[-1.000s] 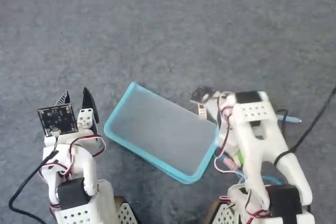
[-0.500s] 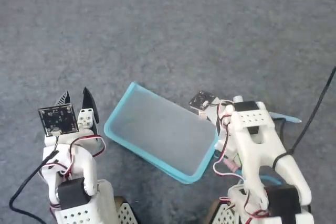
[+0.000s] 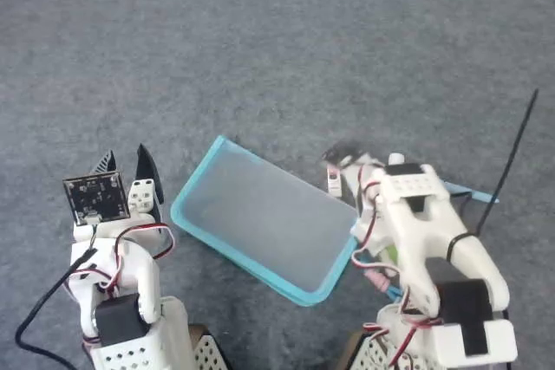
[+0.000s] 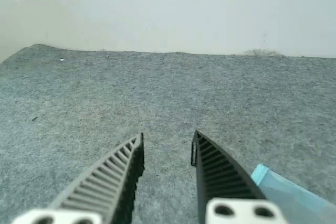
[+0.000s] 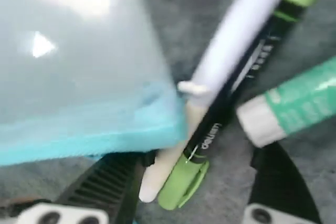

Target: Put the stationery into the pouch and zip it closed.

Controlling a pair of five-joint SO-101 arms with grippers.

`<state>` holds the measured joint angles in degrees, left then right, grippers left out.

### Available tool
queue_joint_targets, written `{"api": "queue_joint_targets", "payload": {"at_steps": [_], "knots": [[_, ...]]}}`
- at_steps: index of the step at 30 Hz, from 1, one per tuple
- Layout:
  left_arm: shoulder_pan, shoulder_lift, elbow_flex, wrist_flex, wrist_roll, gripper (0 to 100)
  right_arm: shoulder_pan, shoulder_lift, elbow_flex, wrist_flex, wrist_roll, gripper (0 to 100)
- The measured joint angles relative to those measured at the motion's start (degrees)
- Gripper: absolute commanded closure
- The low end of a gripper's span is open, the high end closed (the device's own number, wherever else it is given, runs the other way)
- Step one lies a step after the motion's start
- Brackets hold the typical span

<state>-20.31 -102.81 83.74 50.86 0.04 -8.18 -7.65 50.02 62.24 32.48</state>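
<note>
The left jaws stand partly open above the bare grey surface (image 4: 157, 87) at the near left. Their ribbed fingers (image 4: 113, 182) are apart and hold nothing, and a corner of the pouch (image 4: 286, 192) lies just to their right. The right jaws are spread wide and low at the pouch's right end. They straddle the tips of a white pen (image 5: 236, 40) and a green-capped pen (image 5: 207, 135), which lie side by side against the pouch's blue edge, but they are not closed on either. A green glue stick (image 5: 294, 103) lies just beside the pens. The pouch lies flat between the two arms, with the stationery outside it to its right.

Over the last second the right arm (image 3: 425, 240) has moved its jaws slightly nearer and lower, and the pouch's near right corner has stayed about in place. The left arm (image 3: 117, 301) has kept still.

From above, the right arm covers its jaws and most of the stationery. A slim blue item (image 3: 473, 195) pokes out to its right. Whether the zip is open cannot be made out.
</note>
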Motion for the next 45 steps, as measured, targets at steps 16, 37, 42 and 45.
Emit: {"api": "queue_joint_targets", "payload": {"at_steps": [16, 37, 42, 45], "knots": [[0.0, 0.0, 0.0, 0.0, 0.0, 86, 15.7, 0.4, -19.5, 4.4, 1.2, 73.5], [0.0, 0.0, 0.0, 0.0, 0.0, 86, -12.8, -16.4, -1.2, 7.6, -6.7, 73.5], [0.0, 0.0, 0.0, 0.0, 0.0, 86, -16.6, -7.7, -8.0, 4.7, -10.9, 73.5], [0.0, 0.0, 0.0, 0.0, 0.0, 86, -15.7, -3.2, -13.5, 6.3, -11.2, 73.5]]}}
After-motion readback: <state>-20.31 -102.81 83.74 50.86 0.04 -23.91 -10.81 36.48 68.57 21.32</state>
